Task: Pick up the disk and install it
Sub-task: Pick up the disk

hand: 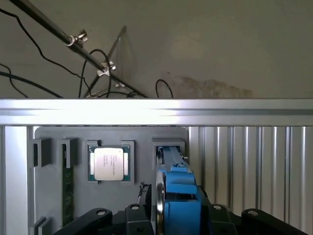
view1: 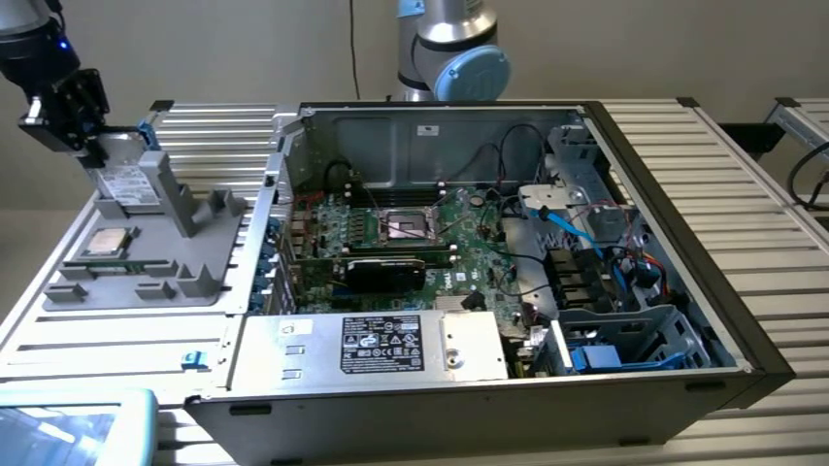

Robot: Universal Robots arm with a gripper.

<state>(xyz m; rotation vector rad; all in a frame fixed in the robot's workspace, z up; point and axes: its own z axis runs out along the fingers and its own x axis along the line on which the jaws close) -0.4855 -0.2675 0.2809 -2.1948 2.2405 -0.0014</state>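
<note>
Puts the gripper (view1: 88,146) at one end of the grey tray (view1: 130,291), down over the disk (view1: 130,184) and straddling it, blue bracket and silver edge in between; cannot tell whether clamped on the disk or merely flanking it. Shows the disk upright on edge in a slot of the tray, white label facing sideways, with the chip (view1: 107,243) flat in a tray pocket just beside it and a green board (hand: 67,191) on edge in a tray slot beyond the chip. Sets the tray on the ribbed counter (view1: 725,155), right beside the open case (view1: 388,146).
</note>
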